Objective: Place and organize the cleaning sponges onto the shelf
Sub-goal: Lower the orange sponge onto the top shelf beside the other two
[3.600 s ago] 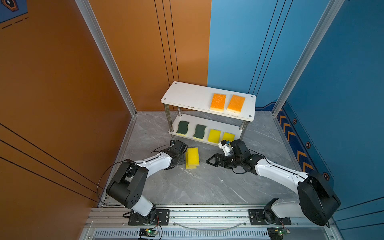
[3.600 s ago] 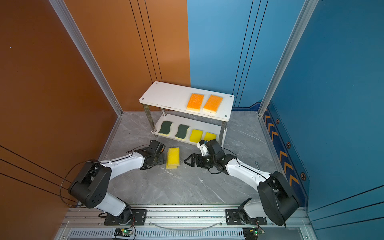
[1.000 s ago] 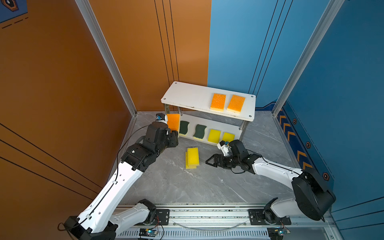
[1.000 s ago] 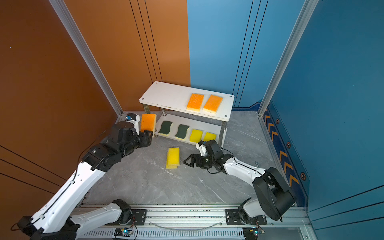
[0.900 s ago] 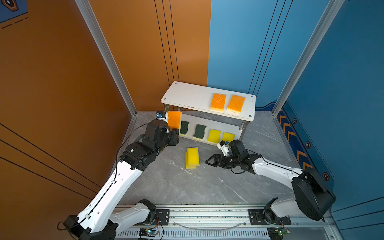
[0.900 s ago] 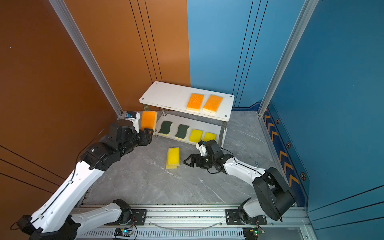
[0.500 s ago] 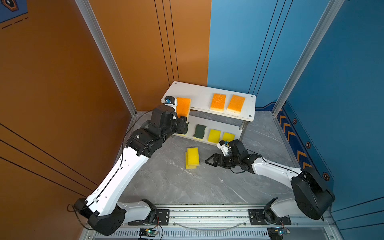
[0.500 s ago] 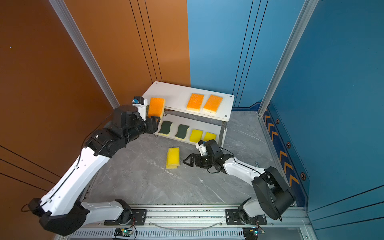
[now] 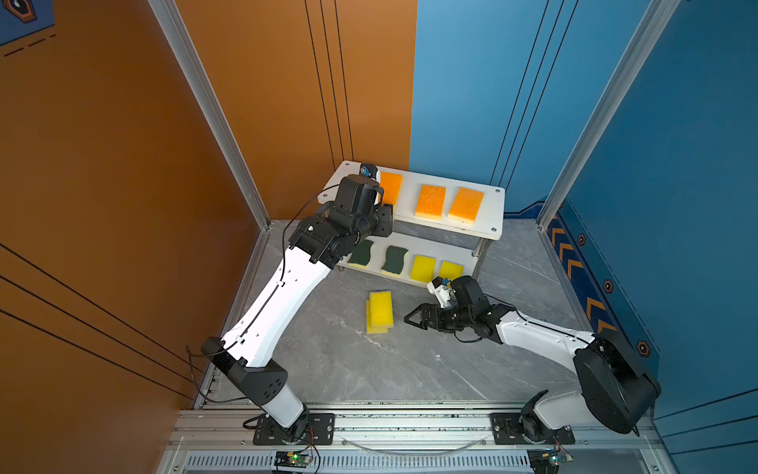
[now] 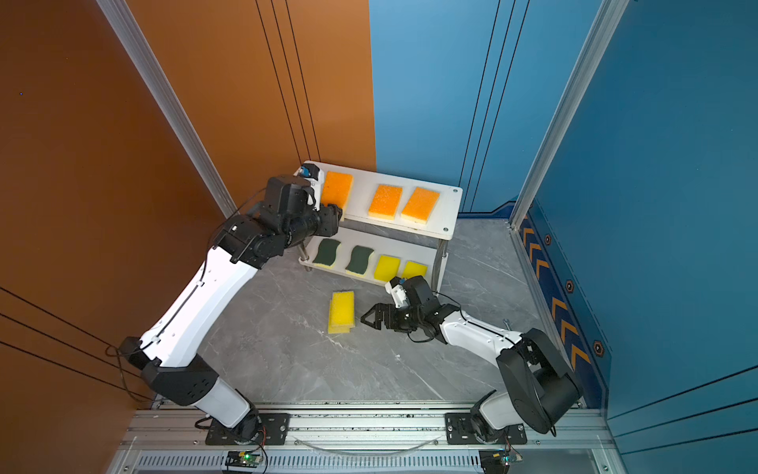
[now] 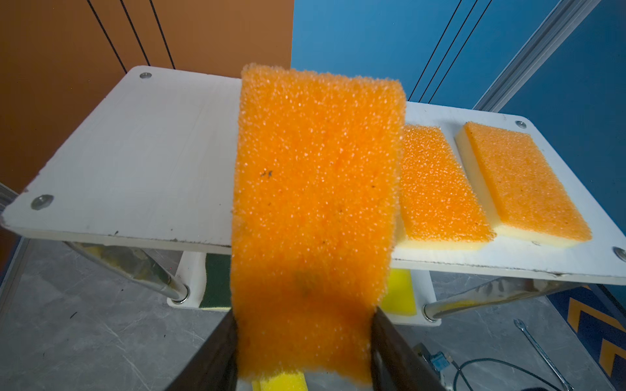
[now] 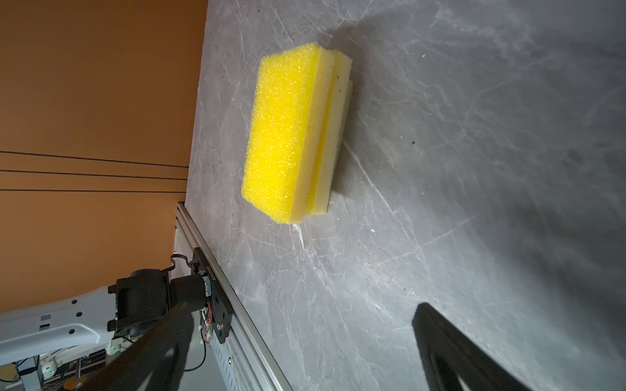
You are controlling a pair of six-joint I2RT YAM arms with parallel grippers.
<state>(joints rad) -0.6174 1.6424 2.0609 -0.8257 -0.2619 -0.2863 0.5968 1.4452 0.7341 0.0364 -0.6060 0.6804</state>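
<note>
My left gripper (image 11: 305, 311) is shut on an orange-topped sponge (image 11: 315, 203), holding it over the left part of the shelf's top board (image 11: 135, 152). In both top views this sponge (image 9: 390, 188) (image 10: 337, 188) sits left of two orange sponges (image 9: 430, 201) (image 9: 466, 205) lying on the shelf (image 9: 491, 223). The lower board carries two green pads (image 9: 361, 253) (image 9: 394, 259) and two yellow sponges (image 9: 422, 267) (image 9: 450, 271). Two stacked yellow sponges (image 9: 380, 312) (image 12: 291, 132) lie on the floor. My right gripper (image 9: 418, 318) (image 12: 301, 318) rests open just right of them, empty.
The orange wall (image 9: 164, 164) stands close to the shelf's left end and the blue wall (image 9: 656, 205) on the right. A small wrench (image 11: 538, 352) lies on the grey floor right of the shelf. An aluminium rail (image 9: 410, 422) runs along the front.
The left arm has lifted the orange sponge from beside the stacked yellow sponges up over the top board's left end. The right arm has stayed put.
</note>
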